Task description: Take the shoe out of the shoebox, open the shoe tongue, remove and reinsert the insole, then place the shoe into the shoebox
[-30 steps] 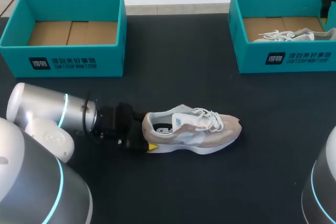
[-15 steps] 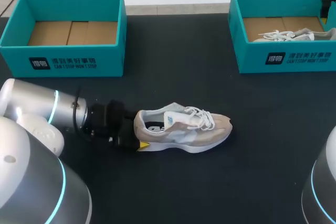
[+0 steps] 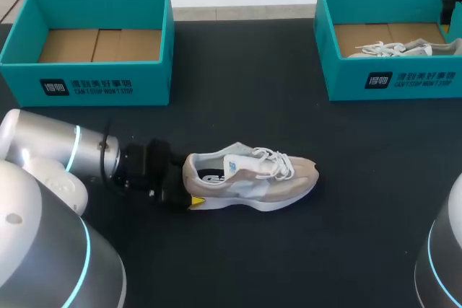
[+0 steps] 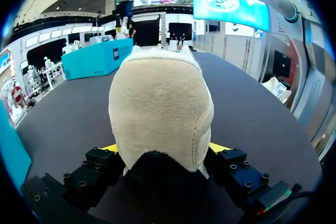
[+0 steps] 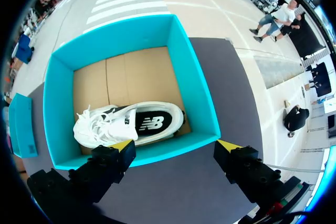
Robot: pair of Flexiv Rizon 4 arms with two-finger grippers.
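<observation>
My left gripper [image 4: 164, 148] was clamped on the heel of the sneaker [image 3: 254, 179], shoe on the table [image 3: 238, 91] running straight ahead of it, toe away; right gripper [image 5: 176, 147] sat open over the far shoebox [image 5: 202, 100].

From the left wrist we see only the heel of the shoe [image 4: 160, 114], which covers most of the yellow tips [image 4: 219, 147] of the left gripper [image 4: 164, 148]. The head view's edge cuts off the right box [image 3: 393, 81].
</observation>
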